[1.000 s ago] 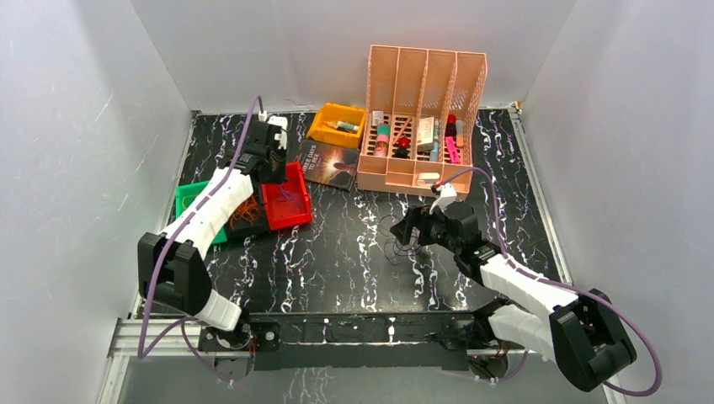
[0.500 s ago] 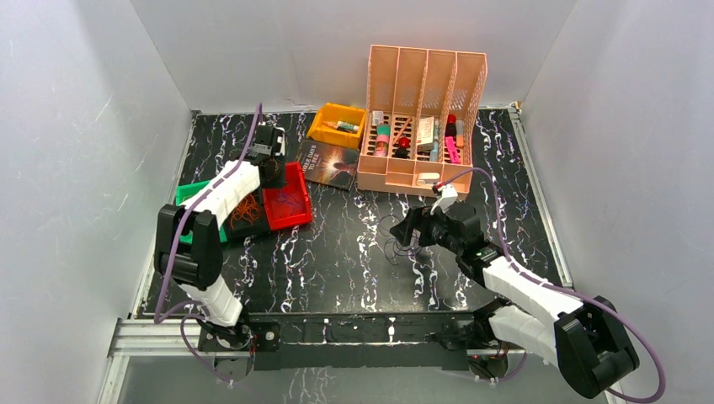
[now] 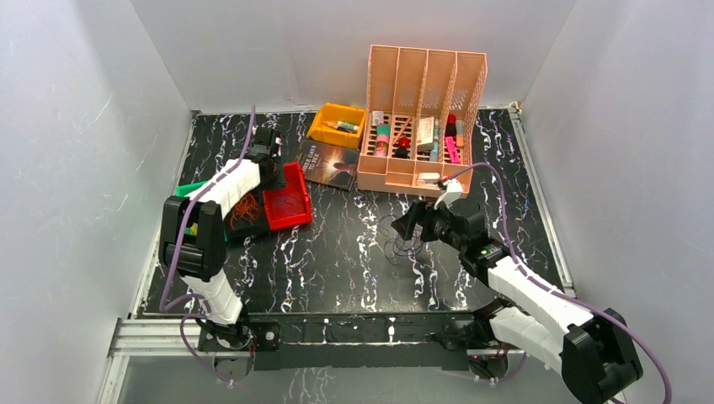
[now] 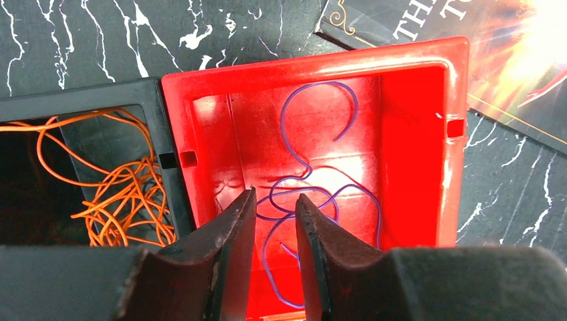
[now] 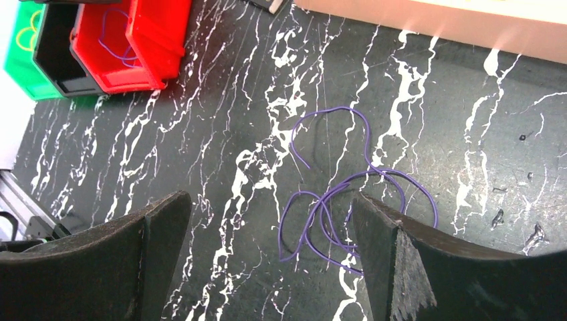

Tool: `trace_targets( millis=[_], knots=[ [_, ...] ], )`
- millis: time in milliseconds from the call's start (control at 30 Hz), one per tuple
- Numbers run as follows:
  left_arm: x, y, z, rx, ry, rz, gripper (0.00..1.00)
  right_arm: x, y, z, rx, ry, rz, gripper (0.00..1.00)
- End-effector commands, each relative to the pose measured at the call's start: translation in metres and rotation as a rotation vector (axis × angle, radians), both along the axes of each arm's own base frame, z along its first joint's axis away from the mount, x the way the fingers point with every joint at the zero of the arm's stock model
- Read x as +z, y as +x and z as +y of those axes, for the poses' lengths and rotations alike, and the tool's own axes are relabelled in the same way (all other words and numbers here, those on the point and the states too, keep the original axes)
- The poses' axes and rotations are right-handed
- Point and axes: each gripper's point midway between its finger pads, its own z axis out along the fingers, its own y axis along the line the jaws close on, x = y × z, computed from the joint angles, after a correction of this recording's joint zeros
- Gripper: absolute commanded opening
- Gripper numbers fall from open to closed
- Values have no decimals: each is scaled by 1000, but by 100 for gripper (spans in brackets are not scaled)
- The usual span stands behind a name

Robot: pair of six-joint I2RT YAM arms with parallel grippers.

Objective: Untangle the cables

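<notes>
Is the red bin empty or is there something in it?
Not empty: a loose purple cable lies coiled on the floor of the red bin.

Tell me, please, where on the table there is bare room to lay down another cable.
The widest bare patch of table lies between the red bin and the purple cable, running to the near edge. The strip right of the pink organizer is free. The far edge is crowded: yellow bin, book, organizer.
</notes>
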Motion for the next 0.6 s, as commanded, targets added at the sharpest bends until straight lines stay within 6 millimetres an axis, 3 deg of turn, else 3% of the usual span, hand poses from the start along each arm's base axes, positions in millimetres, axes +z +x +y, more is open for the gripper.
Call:
trace_targets(
  millis=[0,200,400,567],
  knots=[
    [41,11,0,10,-32,-110,30,32,9,1,-40,51,-40,98],
    [52,10,-2,3,-43,-137,34,29,16,-9,-117,13,-10,98],
    [66,8,0,-19,-36,-175,37,23,27,-42,-313,-66,20,98],
    [85,3,-1,-36,-52,-231,41,26,30,-56,-382,-110,14,98]
  ],
)
